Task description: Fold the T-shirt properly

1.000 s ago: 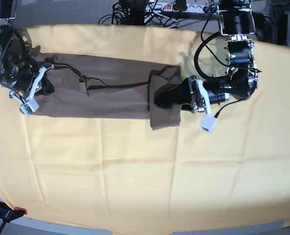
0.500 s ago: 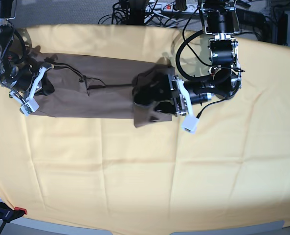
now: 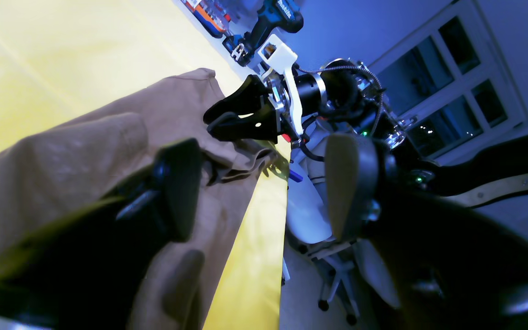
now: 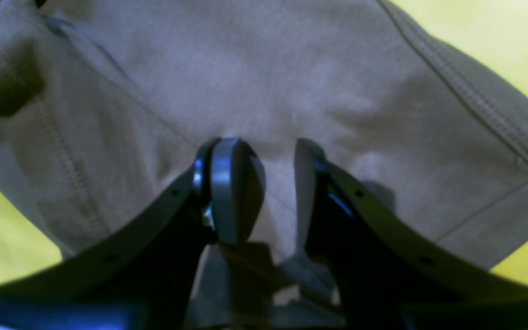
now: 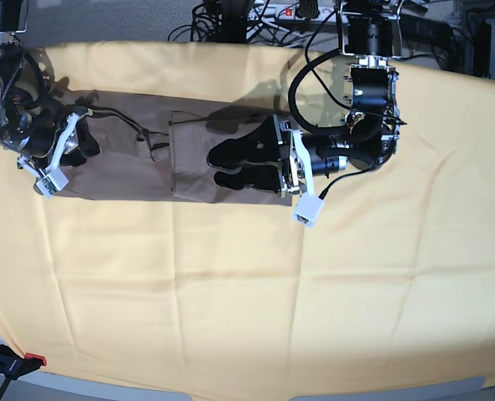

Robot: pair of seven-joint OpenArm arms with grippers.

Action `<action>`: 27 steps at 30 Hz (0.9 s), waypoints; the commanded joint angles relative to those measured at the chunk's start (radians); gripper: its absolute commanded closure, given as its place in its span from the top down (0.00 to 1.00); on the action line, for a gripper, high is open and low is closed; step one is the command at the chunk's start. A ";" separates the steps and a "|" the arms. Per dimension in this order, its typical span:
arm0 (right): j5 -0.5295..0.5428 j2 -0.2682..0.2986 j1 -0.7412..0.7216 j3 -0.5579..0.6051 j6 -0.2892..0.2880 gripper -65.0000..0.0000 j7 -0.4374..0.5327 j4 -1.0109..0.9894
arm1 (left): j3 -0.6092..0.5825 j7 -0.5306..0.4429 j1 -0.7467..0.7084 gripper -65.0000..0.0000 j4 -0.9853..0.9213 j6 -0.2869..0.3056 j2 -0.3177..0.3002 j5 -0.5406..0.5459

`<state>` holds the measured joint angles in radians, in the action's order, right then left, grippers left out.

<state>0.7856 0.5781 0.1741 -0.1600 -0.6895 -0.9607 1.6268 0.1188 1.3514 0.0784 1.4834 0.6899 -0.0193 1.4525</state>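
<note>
Clearly parted, the left gripper (image 5: 218, 167) spreads its jaws over the folded T-shirt (image 5: 138, 167). At the far end the right gripper (image 4: 275, 183) holds slightly parted jaws above brown fabric. Yellow cloth (image 5: 247, 284) covers the table. Only the left wrist view shows a window (image 3: 452, 87) and drill (image 3: 268, 20).

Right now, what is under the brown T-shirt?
Under the T-shirt lies the yellow cloth, showing all around it. Whatever is beneath that cloth is covered. The left gripper hangs over the shirt's folded end.

T-shirt (image 4: 337, 82) matt stitched cotton; yellow cloth (image 5: 230, 284) matt, creased.
</note>
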 commanded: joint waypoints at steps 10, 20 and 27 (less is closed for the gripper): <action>0.004 0.018 -0.164 -0.069 0.100 0.51 -0.029 0.034 | 0.199 -0.012 0.019 0.00 0.016 0.008 -0.017 -0.050; 0.130 0.015 -0.132 -0.384 0.198 0.61 -0.142 -0.055 | 0.374 -0.019 0.018 0.00 0.016 0.008 -0.257 -0.039; 0.288 0.014 -0.043 -0.445 0.145 0.63 -0.184 -0.232 | 0.374 -0.019 0.017 0.00 0.016 0.008 -0.418 -0.012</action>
<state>1.0592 0.5644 0.1410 -0.5976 -0.5434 -1.1564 1.3800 0.4870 1.3491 0.0780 1.4834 0.6922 -0.4271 1.4048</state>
